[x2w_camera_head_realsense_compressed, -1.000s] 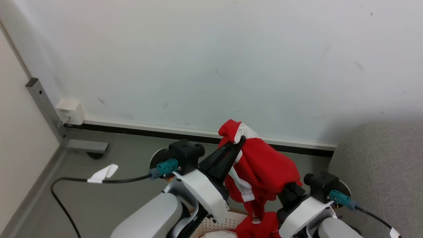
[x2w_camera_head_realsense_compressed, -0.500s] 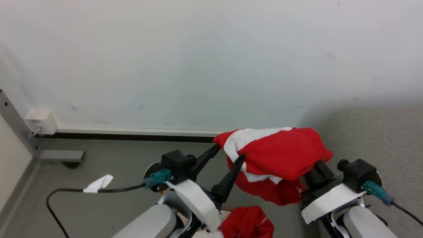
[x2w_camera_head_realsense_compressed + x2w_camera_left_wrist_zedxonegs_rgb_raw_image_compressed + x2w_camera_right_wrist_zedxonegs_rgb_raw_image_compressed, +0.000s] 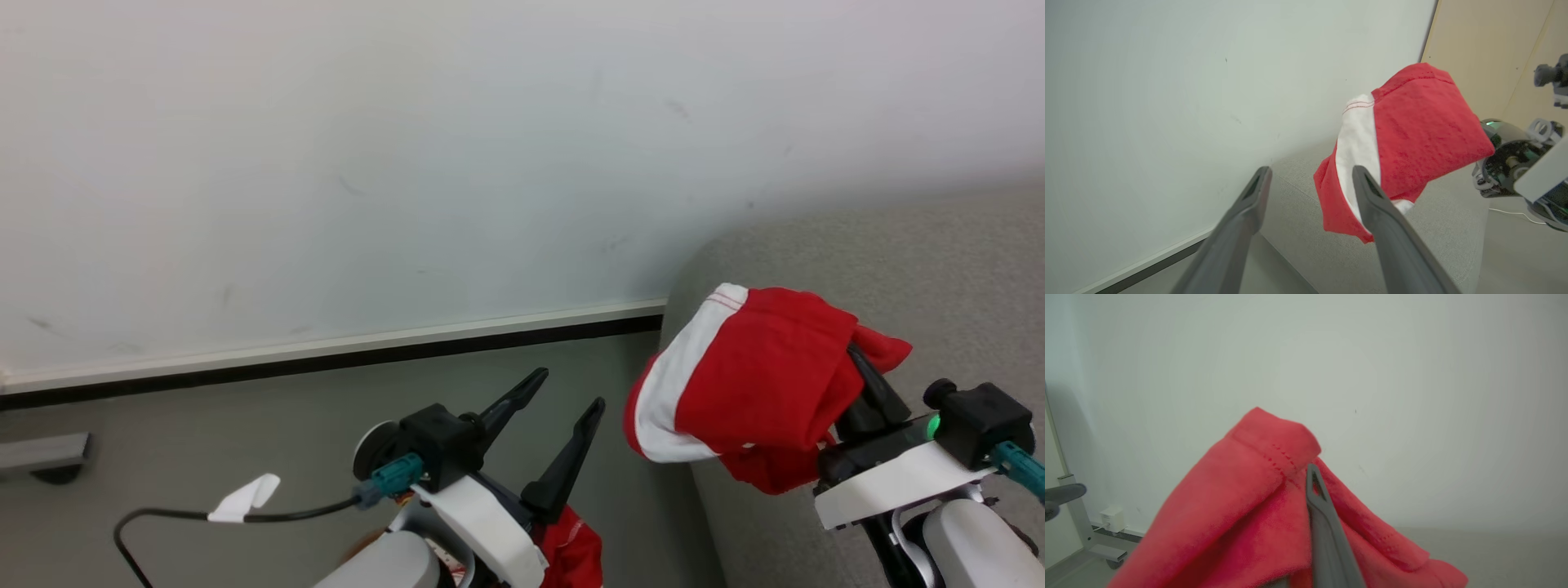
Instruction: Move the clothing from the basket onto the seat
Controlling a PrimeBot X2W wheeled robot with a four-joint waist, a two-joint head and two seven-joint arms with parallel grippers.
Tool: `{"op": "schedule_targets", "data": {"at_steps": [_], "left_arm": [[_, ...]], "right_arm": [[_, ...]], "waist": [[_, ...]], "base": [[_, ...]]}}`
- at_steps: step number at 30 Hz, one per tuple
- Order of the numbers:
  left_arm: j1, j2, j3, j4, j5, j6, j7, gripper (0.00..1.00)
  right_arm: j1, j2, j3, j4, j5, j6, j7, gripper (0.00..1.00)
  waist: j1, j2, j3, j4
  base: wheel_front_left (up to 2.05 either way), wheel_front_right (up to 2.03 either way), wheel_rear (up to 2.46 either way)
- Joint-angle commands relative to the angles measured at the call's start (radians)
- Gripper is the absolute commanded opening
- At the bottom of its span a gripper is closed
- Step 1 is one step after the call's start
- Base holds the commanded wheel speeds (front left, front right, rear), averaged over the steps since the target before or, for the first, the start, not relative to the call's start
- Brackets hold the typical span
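The red clothing (image 3: pixel 751 376) was bunched up in a soft lump, with a wide white band down one side. It hung up in the air over the rounded end of the seat (image 3: pixel 922 261), and my right claw (image 3: pixel 856 359) pinched it tight. The seat was big, grey and woven, with nothing lying on the part I saw. One more red piece (image 3: pixel 574 551) sat low down, just beside the seat's end.
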Motion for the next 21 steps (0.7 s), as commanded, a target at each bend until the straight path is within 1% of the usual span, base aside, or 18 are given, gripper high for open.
{"op": "schedule_targets", "data": {"at_steps": [1, 12, 21], "left_arm": [[0.008, 0.003, 0.002, 0.003, 0.013, 0.0, -0.008, 1.0], [0.007, -0.011, 0.016, 0.042, 0.066, -0.015, -0.024, 1.0], [0.009, -0.028, 0.042, 0.059, 0.108, -0.037, -0.023, 1.0]], "right_arm": [[0.008, -0.008, -0.009, -0.007, -0.01, 0.001, 0.0, 0.0], [0.043, -0.012, -0.066, -0.074, -0.023, 0.001, 0.0, 0.0], [0.093, -0.012, -0.129, -0.12, -0.038, 0.001, 0.0, 0.0]], "waist": [[0.0, -0.0001, 0.008, -0.036], [0.0, -0.0001, 0.055, -0.192], [0.0, -0.0001, 0.085, -0.276]], "base": [[0.0, 0.0, 0.0], [0.0, 0.0, 0.0], [0.0, 0.0, 0.0]]}}
